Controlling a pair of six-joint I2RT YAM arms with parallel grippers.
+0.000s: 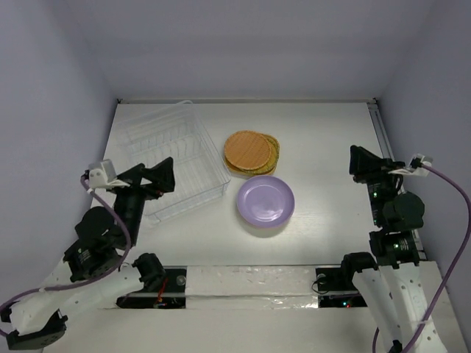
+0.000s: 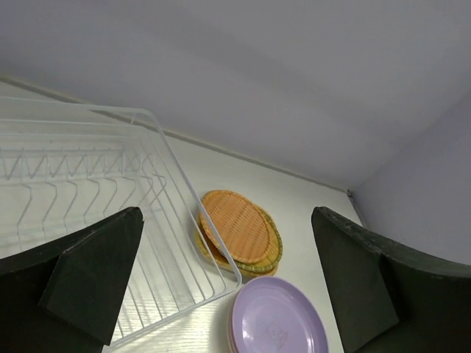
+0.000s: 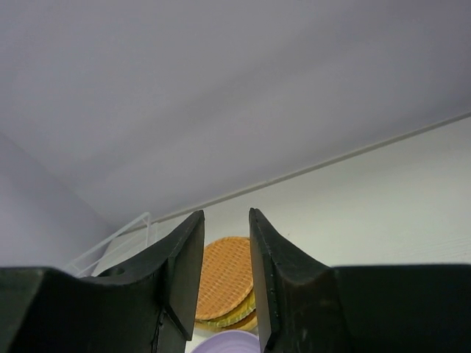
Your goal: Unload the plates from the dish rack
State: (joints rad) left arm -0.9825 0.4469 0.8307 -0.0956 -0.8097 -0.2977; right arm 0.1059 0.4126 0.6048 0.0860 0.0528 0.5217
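The clear dish rack (image 1: 173,154) stands at the back left with no plate showing in it; it also shows in the left wrist view (image 2: 88,184). A stack of orange woven plates (image 1: 250,152) lies on the table right of the rack. A purple plate (image 1: 265,200) lies in front of that stack, with a pink rim under it in the left wrist view (image 2: 276,323). My left gripper (image 1: 166,179) is wide open and empty, above the rack's near right corner. My right gripper (image 1: 356,162) is at the right side, empty, its fingers (image 3: 184,257) a narrow gap apart.
White walls close in the table at the back and both sides. A rail (image 1: 379,132) runs along the right edge. The arm bases and taped strip (image 1: 250,279) sit along the near edge.
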